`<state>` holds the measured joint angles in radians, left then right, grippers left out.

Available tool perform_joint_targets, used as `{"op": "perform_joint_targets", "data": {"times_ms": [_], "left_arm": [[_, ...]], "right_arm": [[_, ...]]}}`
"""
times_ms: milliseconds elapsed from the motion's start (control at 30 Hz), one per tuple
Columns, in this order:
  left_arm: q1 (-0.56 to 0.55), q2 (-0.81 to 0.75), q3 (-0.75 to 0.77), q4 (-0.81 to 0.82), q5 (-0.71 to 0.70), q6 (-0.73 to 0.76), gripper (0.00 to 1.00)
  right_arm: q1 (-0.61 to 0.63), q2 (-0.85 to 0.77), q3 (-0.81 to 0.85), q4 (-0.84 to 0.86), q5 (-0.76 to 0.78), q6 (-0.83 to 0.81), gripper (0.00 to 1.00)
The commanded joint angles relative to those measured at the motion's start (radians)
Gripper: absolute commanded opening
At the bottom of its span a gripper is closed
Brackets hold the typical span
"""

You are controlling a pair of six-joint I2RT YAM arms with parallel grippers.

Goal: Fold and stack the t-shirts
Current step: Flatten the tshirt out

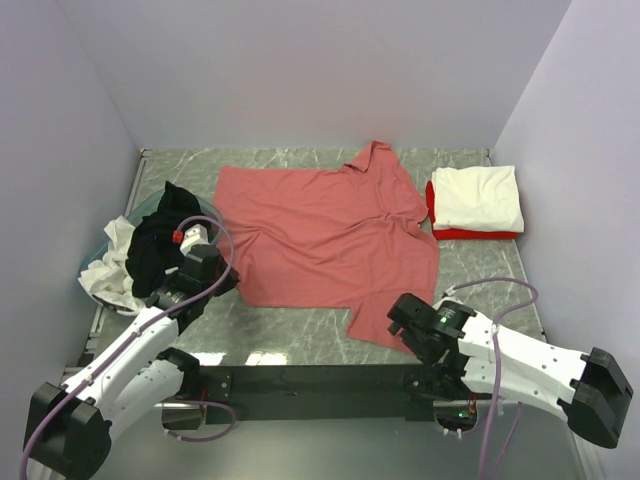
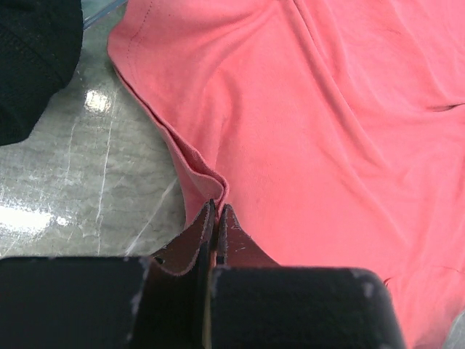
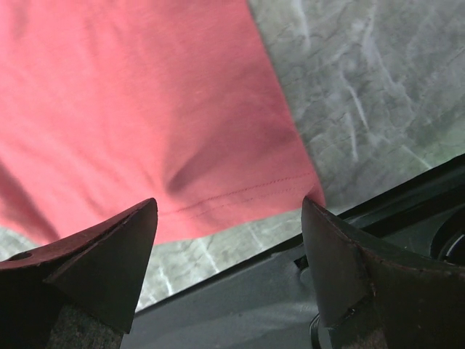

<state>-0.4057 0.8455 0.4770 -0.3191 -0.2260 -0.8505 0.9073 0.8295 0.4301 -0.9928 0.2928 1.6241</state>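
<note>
The large salmon-pink t-shirt (image 1: 330, 240) lies spread flat in the middle of the table. My left gripper (image 1: 226, 282) is at its near left edge. In the left wrist view the left gripper (image 2: 216, 209) is shut on a puckered fold of the pink hem (image 2: 203, 171). My right gripper (image 1: 404, 318) is open over the shirt's near right corner. In the right wrist view the right gripper (image 3: 229, 211) straddles the stitched hem (image 3: 232, 196) without holding it. A folded cream-white t-shirt (image 1: 477, 197) lies on a folded red one (image 1: 470, 235) at the right. Black (image 1: 160, 240) and white (image 1: 112, 270) t-shirts are heaped at the left.
The teal basin (image 1: 98, 240) holds the black and white heap at the left edge, close behind my left arm. The table's near edge and a dark rail (image 1: 320, 380) run just below the right gripper. Grey walls close in on three sides.
</note>
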Motion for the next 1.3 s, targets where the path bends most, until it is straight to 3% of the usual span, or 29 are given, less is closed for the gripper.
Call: {"op": "perform_joint_targets", "data": {"times_ms": [0,267,533,633,733,1267], "left_arm": [[-0.005,-0.022,0.006,0.014,-0.015,0.011,0.01],[-0.007,-0.02,0.008,0.014,-0.004,0.013,0.0],[-0.007,-0.016,0.008,0.015,-0.003,0.014,0.01],[-0.007,-0.014,0.009,0.015,-0.001,0.013,0.01],[-0.007,-0.014,0.008,0.015,-0.003,0.014,0.0],[-0.016,-0.062,0.023,-0.043,-0.004,-0.019,0.01]], "right_arm": [[0.005,0.023,-0.019,-0.006,0.048,0.046,0.86],[0.007,0.04,-0.04,0.029,0.029,0.037,0.79],[0.015,0.075,-0.025,0.033,0.034,0.007,0.43],[0.021,0.102,-0.014,0.026,0.039,-0.004,0.26],[0.034,0.123,0.016,0.0,0.058,-0.018,0.0],[0.189,0.243,0.387,-0.265,0.302,-0.041,0.0]]}}
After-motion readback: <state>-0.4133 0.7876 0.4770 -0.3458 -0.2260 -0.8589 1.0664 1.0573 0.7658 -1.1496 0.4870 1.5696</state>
